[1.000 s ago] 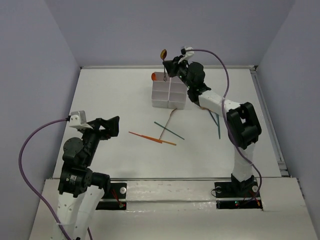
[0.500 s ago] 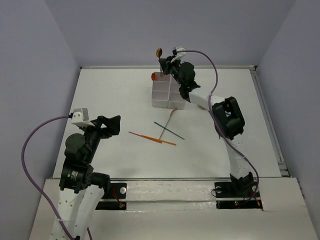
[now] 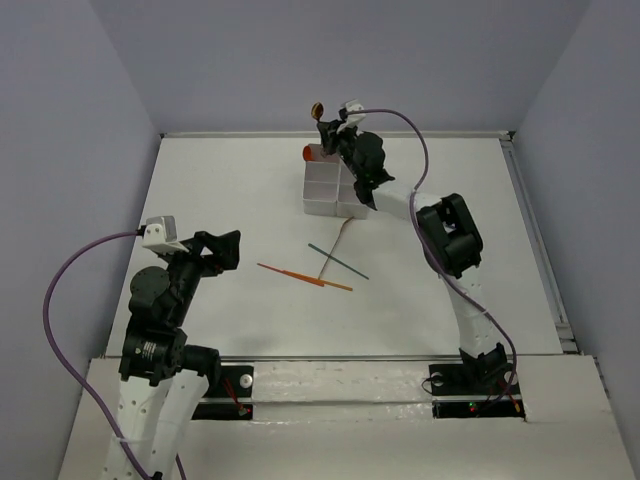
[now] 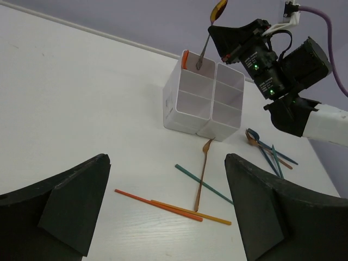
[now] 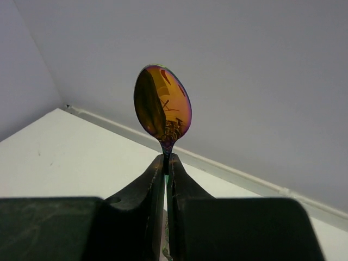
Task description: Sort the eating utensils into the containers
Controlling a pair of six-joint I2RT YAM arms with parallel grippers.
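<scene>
My right gripper is shut on the neck of a spoon with a shiny orange bowl, held upright. In the left wrist view the spoon hangs with its handle tip just over the back-left compartment of the white six-compartment box, where an orange utensil stands. From above, the right gripper is over the box. A brown fork, a teal stick and orange sticks lie in front of the box. My left gripper is open and empty, above them.
More utensils, a brown spoon and bluish sticks, lie on the table to the right of the box, under the right arm. Grey walls close in the table on three sides. Purple cables run from both wrists.
The right arm has swung left with the spoon, bringing it from beside the box's back edge to over its back-left corner. The left arm shifted only slightly.
</scene>
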